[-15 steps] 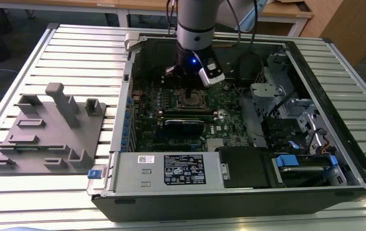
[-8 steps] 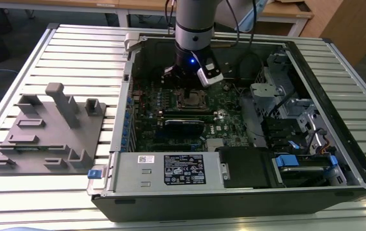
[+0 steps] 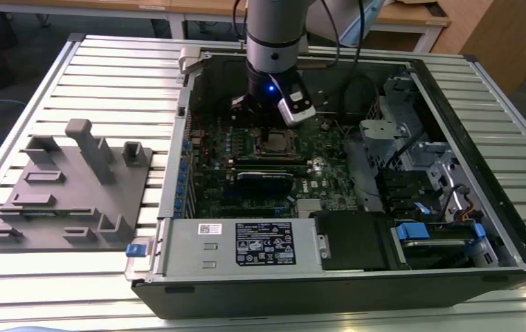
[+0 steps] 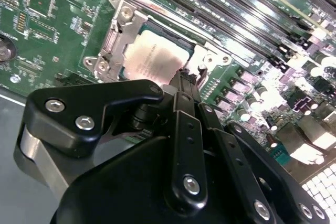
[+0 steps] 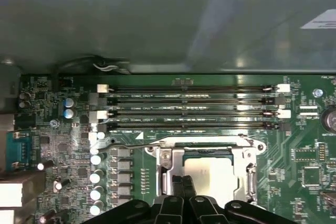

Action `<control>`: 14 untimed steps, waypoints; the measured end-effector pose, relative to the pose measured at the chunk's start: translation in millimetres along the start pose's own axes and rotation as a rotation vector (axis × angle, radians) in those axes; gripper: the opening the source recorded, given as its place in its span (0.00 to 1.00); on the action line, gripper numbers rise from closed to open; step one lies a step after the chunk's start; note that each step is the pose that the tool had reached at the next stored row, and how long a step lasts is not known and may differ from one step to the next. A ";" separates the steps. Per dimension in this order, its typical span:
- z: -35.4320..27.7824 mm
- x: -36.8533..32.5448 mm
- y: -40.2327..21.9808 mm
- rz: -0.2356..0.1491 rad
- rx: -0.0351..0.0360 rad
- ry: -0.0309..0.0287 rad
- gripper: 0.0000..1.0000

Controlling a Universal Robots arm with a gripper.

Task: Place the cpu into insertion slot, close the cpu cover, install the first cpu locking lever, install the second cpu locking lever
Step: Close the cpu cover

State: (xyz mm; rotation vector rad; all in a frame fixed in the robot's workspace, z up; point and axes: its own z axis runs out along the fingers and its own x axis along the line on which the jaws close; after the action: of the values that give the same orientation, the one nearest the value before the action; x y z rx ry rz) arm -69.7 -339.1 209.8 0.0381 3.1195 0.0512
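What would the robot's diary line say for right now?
gripper: shut, at cpu | cpu: in insertion slot | cpu cover: down

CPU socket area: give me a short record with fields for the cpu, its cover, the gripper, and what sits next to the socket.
cpu: seated in the insertion slot, metal top showing
cpu cover: lying flat, framing the cpu
gripper: shut, tip just over the cpu's edge
neighbours: long black memory slots alongside the socket
base: green circuit board
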 end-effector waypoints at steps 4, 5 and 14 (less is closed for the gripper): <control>2.7 1.9 -0.1 0.000 0.0000 0.0000 0.11; 3.6 2.5 -0.2 0.000 -0.0001 0.0000 0.11; 6.8 6.2 -0.4 0.000 0.0002 0.0002 0.11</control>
State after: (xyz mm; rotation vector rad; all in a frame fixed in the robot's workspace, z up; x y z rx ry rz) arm -75.8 -339.2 202.9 0.0380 3.1197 0.0508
